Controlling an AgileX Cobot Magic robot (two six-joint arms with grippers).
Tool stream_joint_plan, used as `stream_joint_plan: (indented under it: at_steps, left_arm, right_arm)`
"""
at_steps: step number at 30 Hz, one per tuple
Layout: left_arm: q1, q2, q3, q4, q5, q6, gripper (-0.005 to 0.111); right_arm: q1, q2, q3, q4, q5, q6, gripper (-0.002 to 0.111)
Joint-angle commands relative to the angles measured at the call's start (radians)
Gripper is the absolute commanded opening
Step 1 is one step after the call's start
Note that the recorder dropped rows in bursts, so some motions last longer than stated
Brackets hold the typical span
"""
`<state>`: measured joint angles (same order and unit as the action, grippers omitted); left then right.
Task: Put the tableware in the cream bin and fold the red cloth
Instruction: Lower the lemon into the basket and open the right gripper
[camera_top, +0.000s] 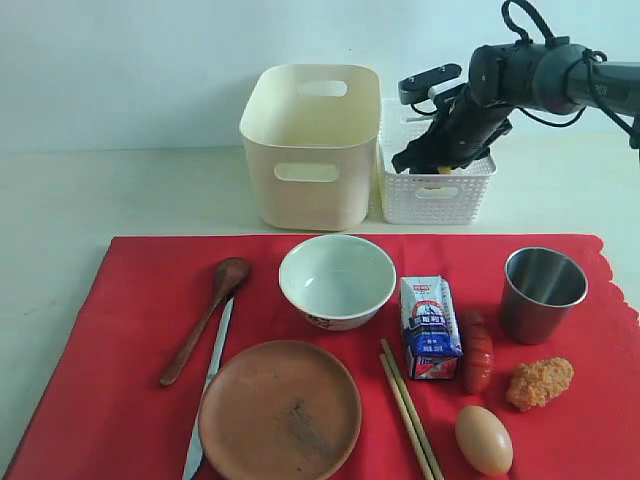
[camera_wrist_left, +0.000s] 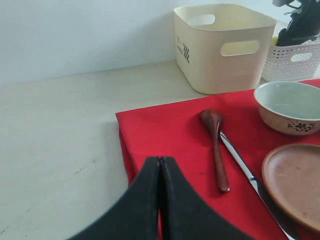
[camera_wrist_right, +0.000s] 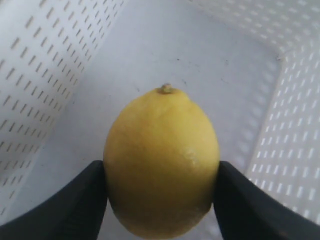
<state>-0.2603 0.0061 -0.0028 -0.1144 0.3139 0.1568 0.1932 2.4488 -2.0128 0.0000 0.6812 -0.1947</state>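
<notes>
**Right gripper down in the white basket, jaws on a lemon**

Right gripper (camera_wrist_right: 161, 192) sits inside the white basket (camera_top: 437, 195), its jaws set wide against either side of a lemon (camera_wrist_right: 161, 160). Whether the lemon rests on the basket floor I cannot tell. If it is let go above the floor, it may bounce or roll against the holed walls. Pulling out at a slant could catch a wall and shove the light basket into the cream bin (camera_top: 310, 150) just beside it.

Left gripper (camera_wrist_left: 160, 200) is closed tight on nothing, hanging over the near left corner of the red cloth (camera_top: 120, 300).

None of the tableware shows in the bin. The bowl (camera_top: 337, 280), plate (camera_top: 279, 410), spoon (camera_top: 205, 320), knife (camera_top: 210, 390), chopsticks (camera_top: 408, 410) and cup (camera_top: 543, 293) all lie on the cloth.

Likely trouble ahead:
- The knife lies flat, partly under the plate's rim, so the jaws may slip off it.
- The chopsticks lie close beside the carton (camera_top: 430, 328), and a reach for them could push it aside.
- Folding with the sausage (camera_top: 477, 350), egg (camera_top: 484, 438) or nugget (camera_top: 540, 382) on the cloth would send them rolling.
</notes>
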Motion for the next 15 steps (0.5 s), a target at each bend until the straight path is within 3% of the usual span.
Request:
stream_joint_plan:
  at_steps: [1,10,15]
  left_arm:
    - [0.003,-0.006,0.003,0.001,-0.007,0.000,0.000]
    - [0.003,-0.006,0.003,0.001,-0.007,0.000,0.000]
    - [0.003,-0.006,0.003,0.001,-0.007,0.000,0.000]
  right_arm:
    - [-0.001,-0.006,-0.011,0.000,-0.026,-0.013,0.012]
    - [-0.001,-0.022,-0.011,0.000,-0.021,-0.013,0.057]
    - [-0.001,-0.062,-0.011,0.000,0.009,-0.013,0.066]
